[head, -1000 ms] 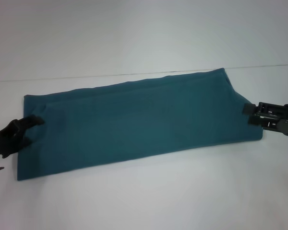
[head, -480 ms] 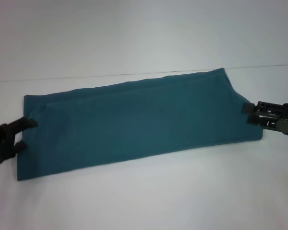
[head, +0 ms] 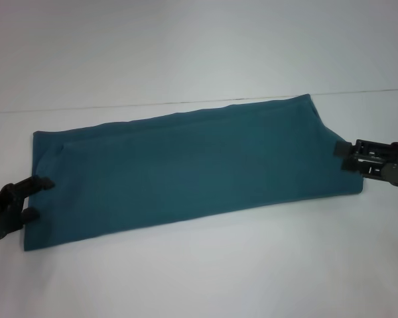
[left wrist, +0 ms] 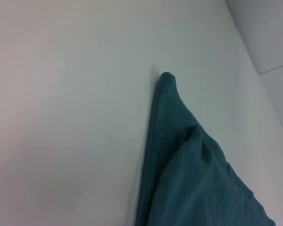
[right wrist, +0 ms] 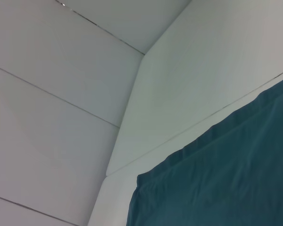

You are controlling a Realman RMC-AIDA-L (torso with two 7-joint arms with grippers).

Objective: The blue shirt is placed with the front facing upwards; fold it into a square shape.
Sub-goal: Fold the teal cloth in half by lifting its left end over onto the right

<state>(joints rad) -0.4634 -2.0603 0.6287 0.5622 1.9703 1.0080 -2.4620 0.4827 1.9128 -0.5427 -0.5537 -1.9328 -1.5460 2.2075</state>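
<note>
Head view: the shirt (head: 186, 169) lies flat on the white worktop (head: 199, 278) as a long, narrow band running across the scene, its right end slightly farther from the robot than its left. No lettering, collar or sleeve shows on the upper face, so the sides appear already folded inward; this is a judgement from the plain surface.

The left claw (head: 34, 197) sits at the band's left short edge, its two dark fingers spread wide, one touching the cloth near the edge and the other just beside it; it holds nothing. The right claw (head: 345, 156) rests at the right short edge, its tips on or against the fabric; whether it is pinching the cloth cannot be told.

Left wrist view: a rounded corner of the shirt (left wrist: 188, 160) with layered folds, lying on bare worktop. Right wrist view: a straight folded edge of the shirt (right wrist: 226, 179) against the worktop's back seam.

Progress: the lengthwise folds seem done. What remains, by judgement, is to fold the band across its length, end over end, until it is roughly square.
</note>
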